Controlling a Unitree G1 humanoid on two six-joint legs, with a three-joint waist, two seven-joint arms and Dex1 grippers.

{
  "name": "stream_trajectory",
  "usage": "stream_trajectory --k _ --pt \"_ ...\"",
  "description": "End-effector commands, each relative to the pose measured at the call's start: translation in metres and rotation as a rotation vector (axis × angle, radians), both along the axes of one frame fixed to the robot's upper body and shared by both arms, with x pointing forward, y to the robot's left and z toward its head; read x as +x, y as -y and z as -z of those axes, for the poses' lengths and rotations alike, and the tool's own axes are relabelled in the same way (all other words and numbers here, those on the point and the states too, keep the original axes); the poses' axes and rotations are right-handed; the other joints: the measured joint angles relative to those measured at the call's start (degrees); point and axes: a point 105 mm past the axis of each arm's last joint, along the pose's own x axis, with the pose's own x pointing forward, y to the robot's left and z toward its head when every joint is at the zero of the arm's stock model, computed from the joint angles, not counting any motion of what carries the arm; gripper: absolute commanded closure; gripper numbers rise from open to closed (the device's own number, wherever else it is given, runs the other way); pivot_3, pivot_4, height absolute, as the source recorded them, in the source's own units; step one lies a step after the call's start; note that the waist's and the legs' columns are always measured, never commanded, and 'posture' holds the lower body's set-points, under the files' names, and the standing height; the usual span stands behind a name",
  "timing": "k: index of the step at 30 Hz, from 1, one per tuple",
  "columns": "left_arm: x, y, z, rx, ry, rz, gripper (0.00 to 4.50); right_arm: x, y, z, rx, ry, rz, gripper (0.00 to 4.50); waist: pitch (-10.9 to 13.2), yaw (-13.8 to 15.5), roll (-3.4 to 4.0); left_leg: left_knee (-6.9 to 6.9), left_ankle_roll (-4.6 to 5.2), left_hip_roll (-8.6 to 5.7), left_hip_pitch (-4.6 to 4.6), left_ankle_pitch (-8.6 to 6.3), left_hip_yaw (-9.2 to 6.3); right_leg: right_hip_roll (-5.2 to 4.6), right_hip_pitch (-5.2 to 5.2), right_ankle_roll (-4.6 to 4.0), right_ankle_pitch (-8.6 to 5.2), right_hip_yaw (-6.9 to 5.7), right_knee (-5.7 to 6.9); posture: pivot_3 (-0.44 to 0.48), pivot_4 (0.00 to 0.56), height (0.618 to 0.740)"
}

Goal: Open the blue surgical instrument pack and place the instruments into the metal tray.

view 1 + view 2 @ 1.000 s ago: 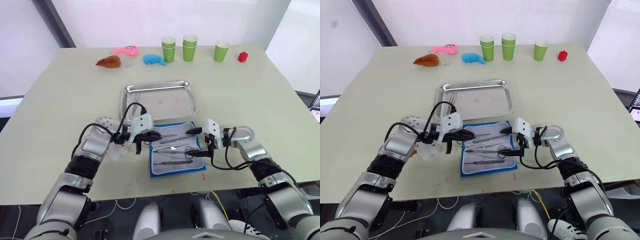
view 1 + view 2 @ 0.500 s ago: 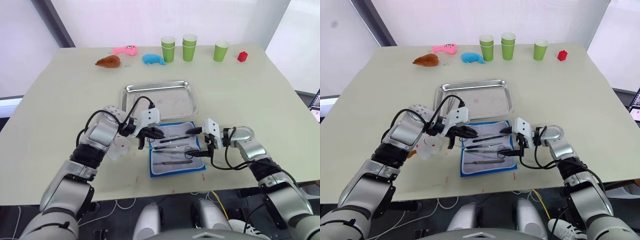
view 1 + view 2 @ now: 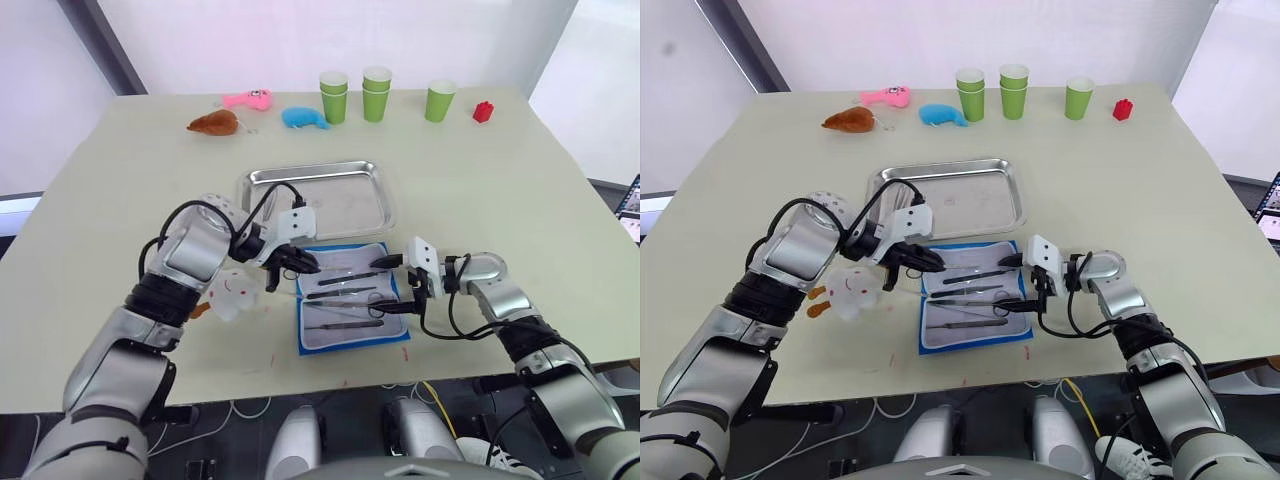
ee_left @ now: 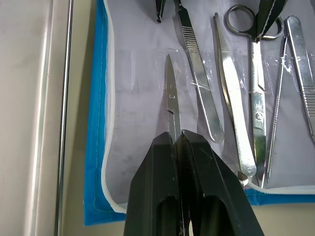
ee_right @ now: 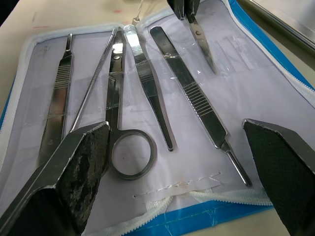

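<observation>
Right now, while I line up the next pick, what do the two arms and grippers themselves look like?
Both arms are silver-grey metal with black joint bands, and loose black cables loop around the forearms. Each wrist carries a white block-shaped housing. The left gripper and right gripper each have two black fingers: the left fingers look smooth and tapered, the right fingers broad and wedge-shaped with a rough, scuffed surface.

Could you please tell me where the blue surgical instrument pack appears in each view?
Left eye view: the blue surgical instrument pack lies open just nearer than the metal tray.
Right eye view: same spot.
Left wrist view: its pale lining carries the instruments.
Right wrist view: lining again, blue border around.
Shared landmark: the ring-handled scissors lying on it.
</observation>
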Motion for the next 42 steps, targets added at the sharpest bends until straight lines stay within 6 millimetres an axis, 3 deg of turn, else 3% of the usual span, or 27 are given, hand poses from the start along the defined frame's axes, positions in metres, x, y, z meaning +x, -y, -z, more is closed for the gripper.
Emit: stream_trajectory --k 1,13,17,23,28,32,36,42 --pt "-0.002 0.006 -0.023 -0.003 0.059 0.056 4.44 -0.029 0.018 0.071 -0.216 -0.234 0.032 0.00 0.0 -0.1 0.01 0.00 0.00 0.00 0.00 0.00 0.00 0.00 0.00 0.00 0.00 0.00 0.00 0.000 0.150 0.740" --pt "-0.011 -0.027 -0.031 0.077 0.044 0.041 4.44 -0.030 0.017 0.072 -0.215 -0.237 0.029 0.00 0.1 -0.2 0.02 0.00 0.00 0.00 0.00 0.00 0.00 -0.01 0.00 0.00 0.00 0.00 -0.01 0.000 0.150 0.740" --pt "-0.012 -0.042 -0.041 0.100 0.066 0.019 4.44 -0.031 0.016 0.073 -0.213 -0.238 0.026 0.00 0.1 -0.3 0.07 0.00 0.00 0.01 0.00 0.00 -0.02 -0.01 -0.01 -0.01 -0.01 0.00 -0.01 0.000 0.150 0.740" --pt "-0.004 -0.045 -0.059 0.017 0.135 -0.052 4.44 -0.032 0.015 0.073 -0.213 -0.239 0.023 0.00 0.2 -0.3 0.06 0.00 0.00 0.01 0.00 0.00 -0.01 -0.01 -0.01 0.00 -0.01 0.00 -0.01 0.000 0.150 0.740" --pt "0.040 -0.040 -0.085 -0.186 0.342 -0.342 4.44 -0.032 0.016 0.072 -0.214 -0.238 0.021 0.00 0.2 -0.2 -0.12 0.03 0.00 0.01 -0.01 0.00 -0.05 0.00 0.01 0.01 0.00 0.00 0.01 0.000 0.150 0.740" --pt "0.060 -0.033 -0.097 -0.393 0.367 -0.585 4.44 -0.031 0.017 0.072 -0.217 -0.237 0.021 0.00 0.1 -0.4 -0.22 0.03 0.00 0.00 0.00 0.00 -0.03 0.00 0.03 0.22 0.12 0.02 0.01 0.000 0.150 0.740" --pt "0.071 -0.031 -0.096 -0.477 0.376 -0.769 4.44 -0.030 0.018 0.071 -0.219 -0.235 0.023 0.00 0.1 -0.4 -0.24 0.03 0.00 -0.01 -0.01 0.00 -0.05 -0.01 0.03 0.25 0.14 0.00 0.05 0.000 0.150 0.740" --pt "0.093 -0.044 -0.069 -0.469 0.440 -1.115 4.44 -0.032 0.018 0.072 -0.219 -0.237 0.020 0.00 0.1 -0.3 -0.25 0.04 -0.03 -0.04 0.02 0.00 -0.08 -0.07 0.07 0.27 0.15 -0.01 0.06 0.000 0.150 0.740"
